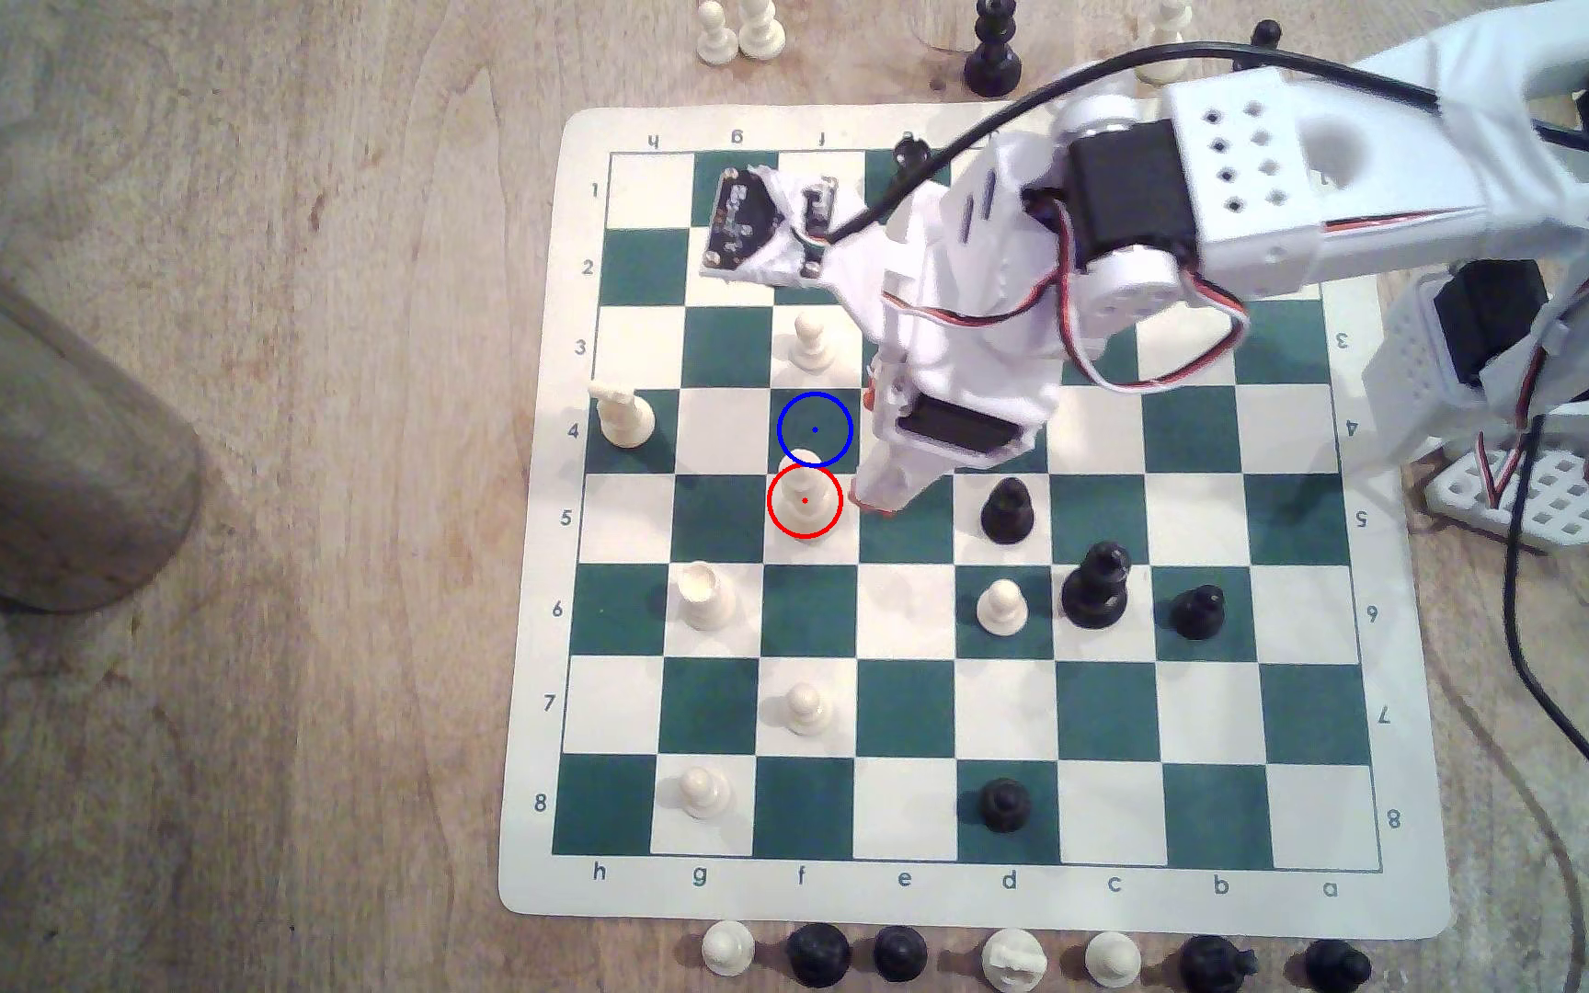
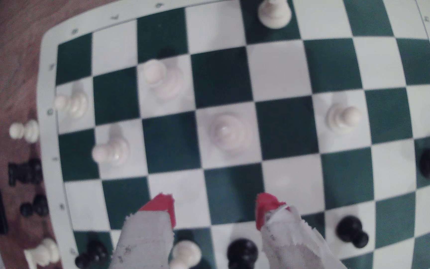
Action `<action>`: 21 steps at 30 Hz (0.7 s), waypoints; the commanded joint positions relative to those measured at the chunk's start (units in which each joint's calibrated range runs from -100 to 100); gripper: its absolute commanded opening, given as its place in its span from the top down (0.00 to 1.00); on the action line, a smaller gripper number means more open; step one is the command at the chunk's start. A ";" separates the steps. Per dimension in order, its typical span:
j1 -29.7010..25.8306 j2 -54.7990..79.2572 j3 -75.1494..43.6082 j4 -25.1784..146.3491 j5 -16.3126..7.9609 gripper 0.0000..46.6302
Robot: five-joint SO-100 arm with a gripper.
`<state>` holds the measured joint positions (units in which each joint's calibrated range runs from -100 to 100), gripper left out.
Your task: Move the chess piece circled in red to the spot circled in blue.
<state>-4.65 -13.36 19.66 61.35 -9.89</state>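
The chess piece (image 1: pixel 805 501) is a cream-white piece with a wide base. It stands upright inside the red ring on a white square in row 5. In the wrist view I look down on the chess piece (image 2: pixel 225 132) from above. The spot (image 1: pixel 815 430) is the dark green square with the blue ring, directly adjoining it toward row 4. My gripper (image 1: pixel 870 503) hangs low just to the exterior view's right of the piece, apart from it. My gripper (image 2: pixel 215 207) is open, its red fingertips (image 2: pixel 162 207) spread wide with nothing between them.
A white pawn (image 1: pixel 810 344) stands one square beyond the spot. A black pawn (image 1: pixel 1006 511) sits close behind my gripper on the exterior view's right. More pieces stand around the board (image 1: pixel 533 535) and in rows off it. A metal cylinder (image 1: pixel 26 449) stands far left.
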 commanded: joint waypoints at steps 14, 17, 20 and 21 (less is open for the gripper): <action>1.24 7.68 -8.32 -6.32 -0.49 0.60; 1.32 8.78 -8.41 -7.46 -0.54 0.61; 1.24 9.46 -8.41 -8.69 -0.59 0.62; 1.17 9.63 -8.41 -8.94 -0.63 0.62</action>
<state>-3.54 -2.72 16.13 54.02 -10.13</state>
